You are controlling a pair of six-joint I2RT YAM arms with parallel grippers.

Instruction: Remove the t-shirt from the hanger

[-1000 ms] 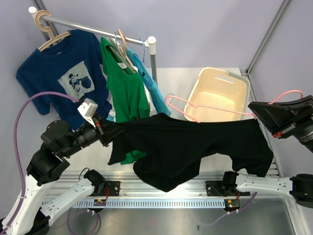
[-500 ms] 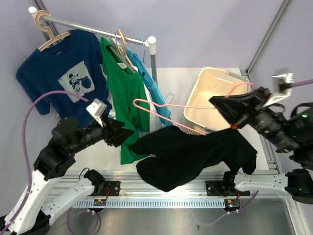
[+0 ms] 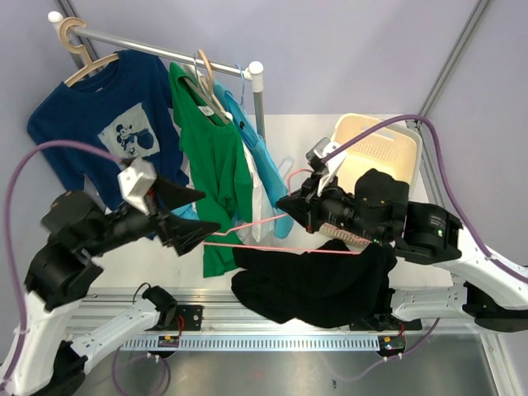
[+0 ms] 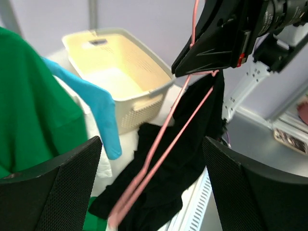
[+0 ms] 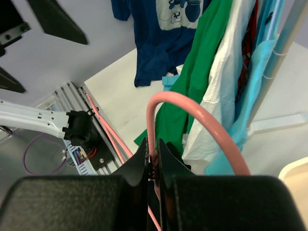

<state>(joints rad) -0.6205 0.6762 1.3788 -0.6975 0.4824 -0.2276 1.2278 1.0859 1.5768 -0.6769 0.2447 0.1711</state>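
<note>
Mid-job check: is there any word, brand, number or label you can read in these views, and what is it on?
No readable text in any view.
Navy t-shirt: pale cartoon print, picture only, no legible words.
White shirt: red and dark print, mostly hidden, unreadable.
Circuit board: markings too small to read.

White surface (image 3: 297,139), pale and flat. Cream laundry basket (image 3: 388,148) sits on its far-right corner. Rack post (image 3: 259,107) stands at the far left, base hidden. Black t-shirt (image 3: 305,285) heaped at the near edge, probably resting there.
</note>
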